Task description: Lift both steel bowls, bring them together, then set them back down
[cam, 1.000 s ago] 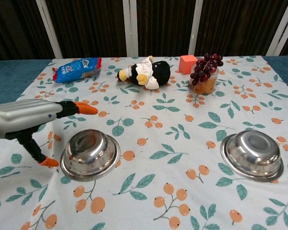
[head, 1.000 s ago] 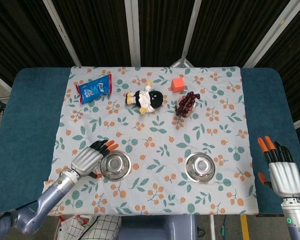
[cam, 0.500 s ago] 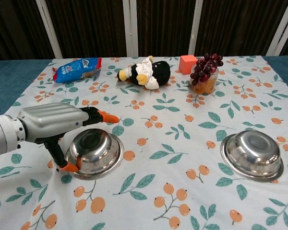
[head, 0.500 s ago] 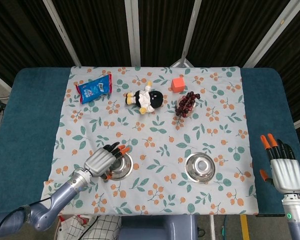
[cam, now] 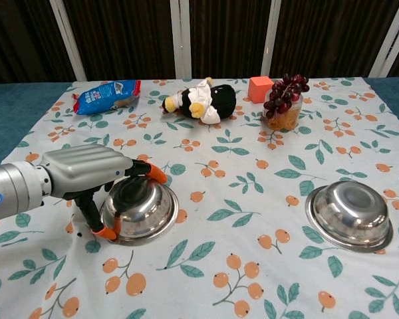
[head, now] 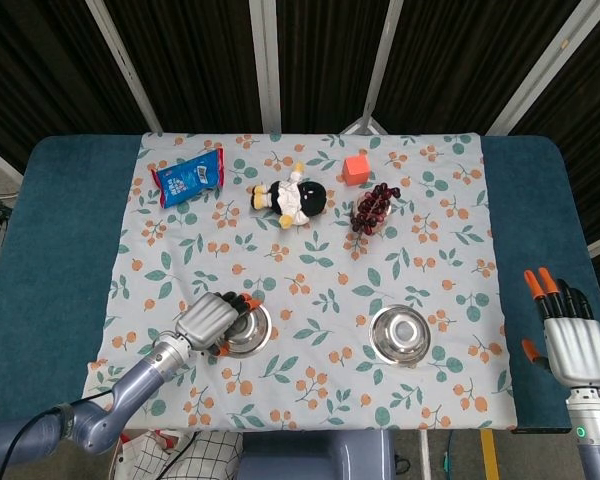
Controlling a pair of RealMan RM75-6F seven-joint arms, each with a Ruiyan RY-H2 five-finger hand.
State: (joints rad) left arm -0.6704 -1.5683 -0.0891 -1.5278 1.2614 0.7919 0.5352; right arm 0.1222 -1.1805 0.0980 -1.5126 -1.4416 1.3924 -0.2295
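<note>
Two steel bowls sit on the floral cloth. My left hand (head: 208,320) (cam: 86,174) wraps the left steel bowl (head: 246,329) (cam: 143,210), fingers curled over its far rim and the thumb against the near rim; the bowl looks tipped slightly, its rim still on the cloth. The right steel bowl (head: 400,334) (cam: 350,214) stands untouched. My right hand (head: 567,338) hovers over the blue table edge to the right of that bowl, fingers spread and holding nothing; it is outside the chest view.
At the back of the cloth lie a blue snack bag (head: 188,177) (cam: 105,96), a penguin plush (head: 292,198) (cam: 203,101), an orange cube (head: 356,168) (cam: 259,88) and a cup of grapes (head: 372,210) (cam: 284,101).
My left hand moved right onto the left bowl and closed its fingers round the rim, nudging the bowl slightly right. The right hand barely moved.
</note>
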